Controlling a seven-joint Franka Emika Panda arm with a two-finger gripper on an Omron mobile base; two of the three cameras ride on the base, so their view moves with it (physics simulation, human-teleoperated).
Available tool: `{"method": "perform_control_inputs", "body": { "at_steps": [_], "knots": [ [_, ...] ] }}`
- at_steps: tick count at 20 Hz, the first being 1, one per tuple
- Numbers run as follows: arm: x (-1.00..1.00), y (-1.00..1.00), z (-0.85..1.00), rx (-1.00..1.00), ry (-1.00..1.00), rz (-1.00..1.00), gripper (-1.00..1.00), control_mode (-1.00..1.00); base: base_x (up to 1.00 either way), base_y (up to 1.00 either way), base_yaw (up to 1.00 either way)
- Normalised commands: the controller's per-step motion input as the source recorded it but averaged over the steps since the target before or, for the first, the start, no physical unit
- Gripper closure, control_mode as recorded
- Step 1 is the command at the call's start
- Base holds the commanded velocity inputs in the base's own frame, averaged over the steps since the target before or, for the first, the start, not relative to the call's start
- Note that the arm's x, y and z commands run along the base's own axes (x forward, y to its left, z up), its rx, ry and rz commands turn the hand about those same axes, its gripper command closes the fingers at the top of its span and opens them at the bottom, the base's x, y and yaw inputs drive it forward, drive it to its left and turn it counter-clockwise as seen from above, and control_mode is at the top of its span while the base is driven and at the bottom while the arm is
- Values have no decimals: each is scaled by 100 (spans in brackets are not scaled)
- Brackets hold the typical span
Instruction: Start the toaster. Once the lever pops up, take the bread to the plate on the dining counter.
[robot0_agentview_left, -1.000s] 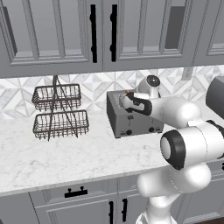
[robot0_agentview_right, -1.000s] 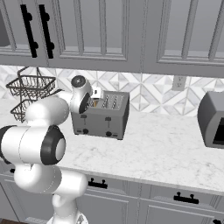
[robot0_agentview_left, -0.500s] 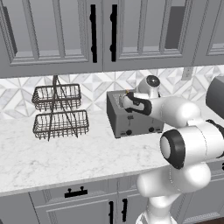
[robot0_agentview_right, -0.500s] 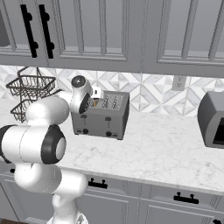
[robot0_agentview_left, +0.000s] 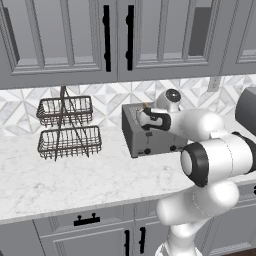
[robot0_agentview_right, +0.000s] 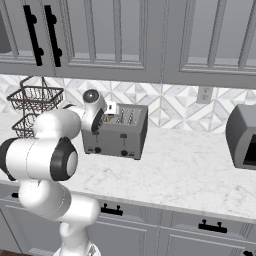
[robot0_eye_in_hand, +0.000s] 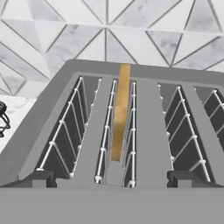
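Hand (robot0_eye_in_hand: 112, 186) open above toaster (robot0_eye_in_hand: 144, 131); bread (robot0_eye_in_hand: 119, 111) in slot.

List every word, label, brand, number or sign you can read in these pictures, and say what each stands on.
None can be read: there is no lettering on the boxy grey metal toaster, its small black knobs, the dark grey appliance, the grey cabinets or the wall outlet.

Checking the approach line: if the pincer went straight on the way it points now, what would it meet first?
Probably the bread standing in a slot of the toaster, which lies between the open pincer's fingertips; depth is hard to judge.
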Motion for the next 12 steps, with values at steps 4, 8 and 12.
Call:
{"method": "perform_control_inputs", "body": {
  "at_steps": [4,8,12],
  "knots": [
    [14,0,-8,0,-2,0,-100,-100,0,0,0],
    [15,0,-7,0,-2,0,-100,-100,0,0,0],
    [15,0,-2,0,-3,0,-100,-100,0,0,0]
  ]
}}
